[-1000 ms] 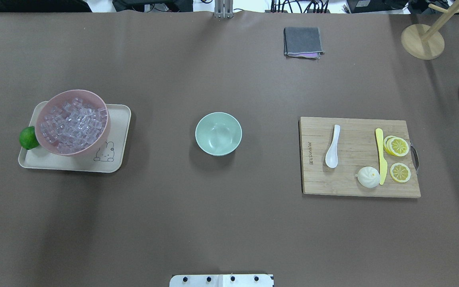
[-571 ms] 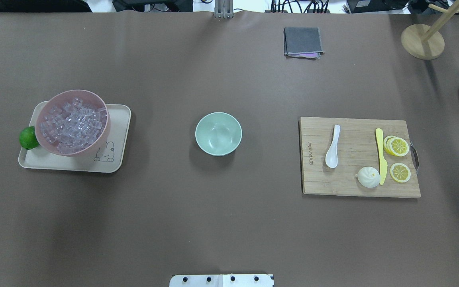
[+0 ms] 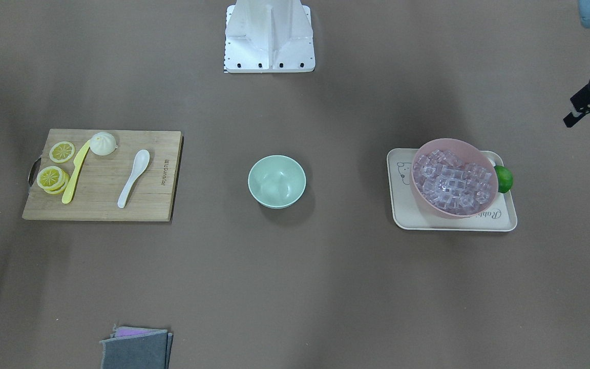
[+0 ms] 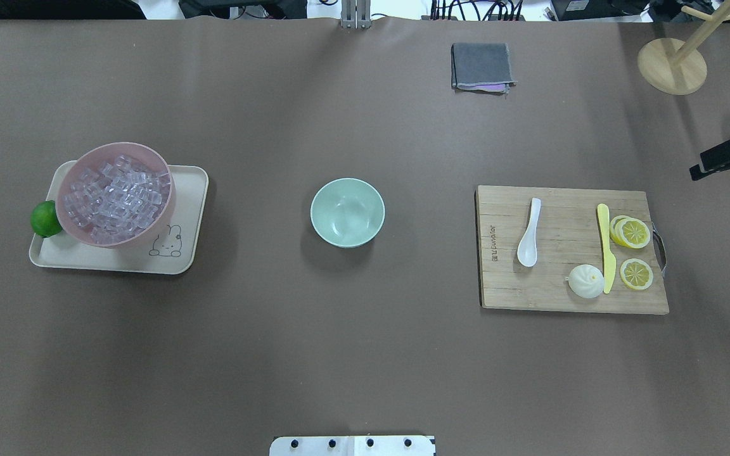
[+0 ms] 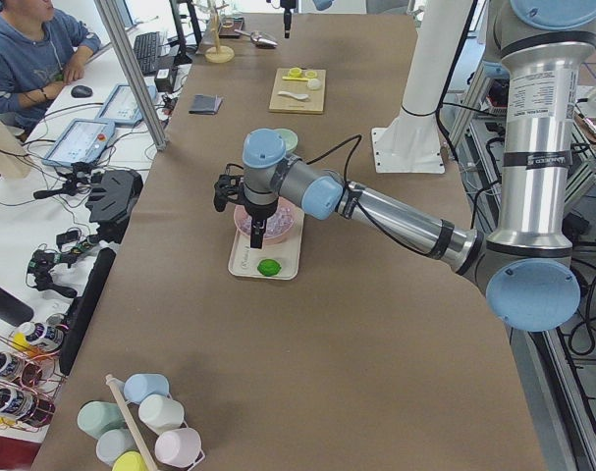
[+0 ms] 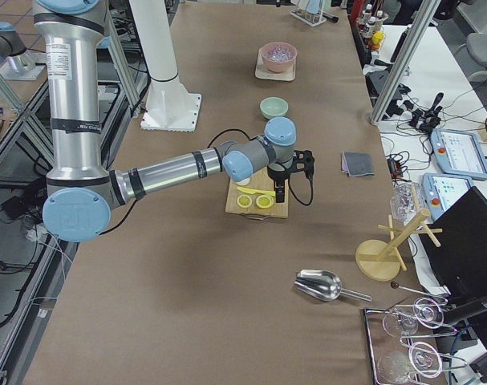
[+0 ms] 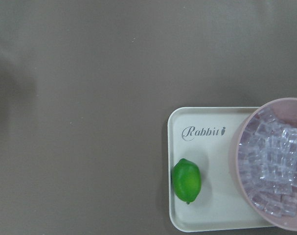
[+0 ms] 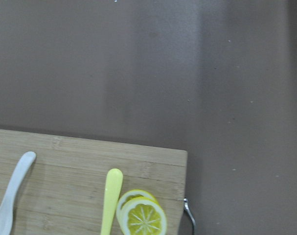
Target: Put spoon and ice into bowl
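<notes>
Evidently the table (image 4: 365,354) was staged for both arms. On the robot's right, the cutting board (image 4: 561,291) bore the spoon (image 4: 528,234), near the right gripper (image 4: 723,161), which was wide open. On the left, the tray (image 4: 178,253) held the pink bowl (image 4: 163,218) of ice (image 4: 115,196), near the left gripper (image 3: 589,122), its fingers apart. The bowl (image 4: 347,212) sat empty midway, probably reachable by either.

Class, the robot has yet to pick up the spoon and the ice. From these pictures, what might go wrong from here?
1. The spoon lies flat on the board; a grasp may scrape the wood or slip off its glossy handle.
2. The ice is piled in the pink bowl; a grasp may take several cubes or spill some onto the tray.
3. The green bowl is small; a dropped spoon might tip or overshoot it.
</notes>
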You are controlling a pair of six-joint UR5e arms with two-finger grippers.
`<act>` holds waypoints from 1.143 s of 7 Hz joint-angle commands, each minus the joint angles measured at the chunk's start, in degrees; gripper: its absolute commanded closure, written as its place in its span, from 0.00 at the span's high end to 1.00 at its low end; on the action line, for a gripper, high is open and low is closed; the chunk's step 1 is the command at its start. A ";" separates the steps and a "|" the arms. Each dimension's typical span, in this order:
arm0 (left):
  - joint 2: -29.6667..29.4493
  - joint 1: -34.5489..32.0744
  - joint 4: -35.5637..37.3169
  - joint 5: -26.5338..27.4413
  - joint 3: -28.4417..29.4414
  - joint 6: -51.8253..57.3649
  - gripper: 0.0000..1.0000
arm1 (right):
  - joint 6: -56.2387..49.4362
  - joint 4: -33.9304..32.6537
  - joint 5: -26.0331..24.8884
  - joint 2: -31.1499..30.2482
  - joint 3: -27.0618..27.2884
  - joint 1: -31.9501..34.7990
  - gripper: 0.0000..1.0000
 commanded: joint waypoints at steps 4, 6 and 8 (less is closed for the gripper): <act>-8.80 15.00 0.07 9.50 -0.34 -19.04 0.97 | 21.48 2.02 -11.87 7.44 -1.21 -17.07 0.83; -9.78 18.17 0.07 12.92 -0.51 -22.22 0.97 | 26.49 2.38 -13.55 10.42 -4.36 -20.07 0.78; -9.78 18.27 0.16 13.02 -0.51 -22.31 0.97 | 28.53 2.38 -14.52 12.46 -6.74 -22.01 0.73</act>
